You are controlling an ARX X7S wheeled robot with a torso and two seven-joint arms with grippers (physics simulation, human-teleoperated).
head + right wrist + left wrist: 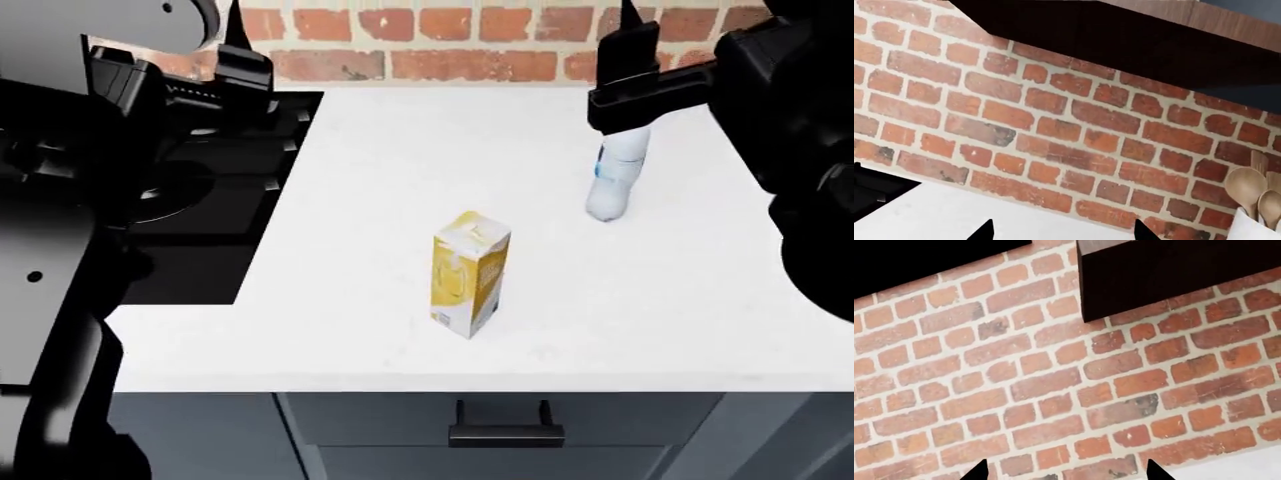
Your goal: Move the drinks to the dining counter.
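The white worktop (pixel 641 300) under the brick wall (pixel 441 45) carries both drinks, not yet moved: the carton (pixel 470 274) is stood upright mid-counter between the arms, and the bottle (pixel 618 175) is stood upright further back, its top hidden behind the right gripper (pixel 627 50), which is raised above and in front of it; the dining counter is not seen. The right arm is judged nearer the bottle, the carton being about equally reachable, and a drop onto the vertical axis is needed with nothing between. Both wrist views show fingertips spread apart on empty air against brick, so both claws are read as open; the left gripper (pixel 240 45) is held over the hob (pixel 220 215), well apart from the carton.
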